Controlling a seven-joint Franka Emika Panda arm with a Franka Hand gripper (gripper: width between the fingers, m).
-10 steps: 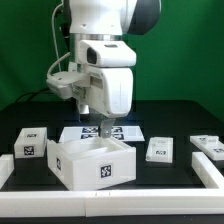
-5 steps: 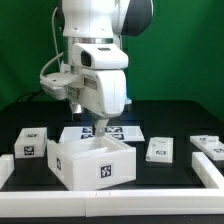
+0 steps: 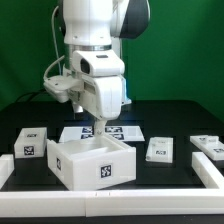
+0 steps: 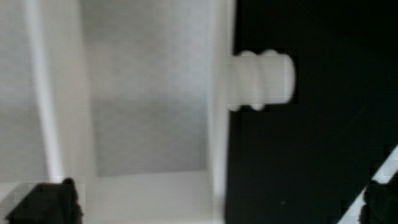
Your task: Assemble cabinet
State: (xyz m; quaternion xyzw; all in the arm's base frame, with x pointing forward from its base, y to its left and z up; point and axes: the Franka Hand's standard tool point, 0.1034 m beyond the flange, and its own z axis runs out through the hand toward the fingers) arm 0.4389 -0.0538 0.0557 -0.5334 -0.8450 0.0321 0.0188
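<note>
Fingers [image 4: 45, 203] hover over the open-topped cabinet body [image 3: 78, 166].

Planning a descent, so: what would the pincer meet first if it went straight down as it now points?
Probably the cabinet: the pincer hangs over its far wall's top edge, though depth is unclear.

Backdrop: plain green wall [image 3: 30, 50] across the whole rear, soft even light. Worktop [image 3: 170, 120] is matte black, meeting the green at a straight back edge. White raised rail [image 3: 110, 196] runs along the front edge and up both sides. Wrist view: same black surface, blurred.
</note>
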